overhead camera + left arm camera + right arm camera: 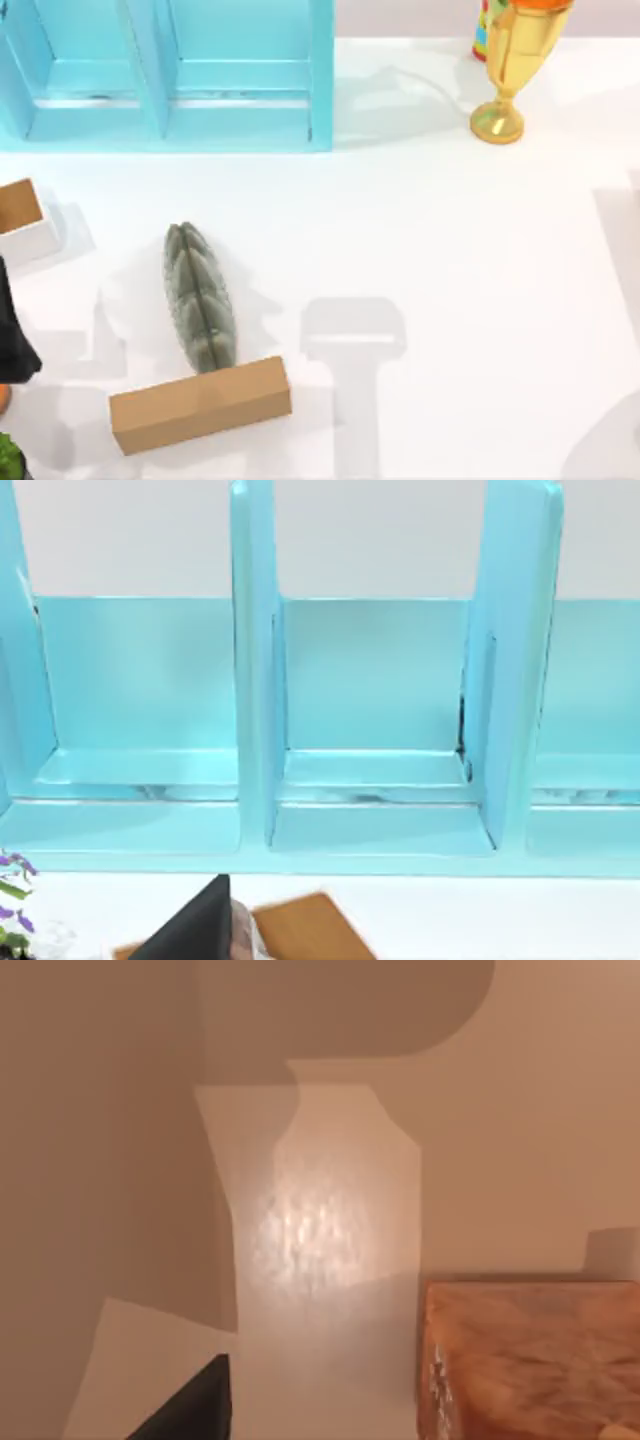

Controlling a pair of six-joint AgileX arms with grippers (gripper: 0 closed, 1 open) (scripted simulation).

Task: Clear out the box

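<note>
Top view: the small white box [22,220] is seen at the table's left edge, and it could be pushed off if the left gripper [200,930], near it, is lowered carelessly. Behind is found the blue shelf [170,80]; in front, the brown block [200,403] touches the grey-green ridged object [200,300]. It cannot be told whether this gripper or the right gripper [190,1410], over bare table, is apart or together.

The left arm [15,340] shows as a matte black, angular, faceted shape; a black wedge-shaped gripper finger [195,925] appears plain and unmarked.
</note>
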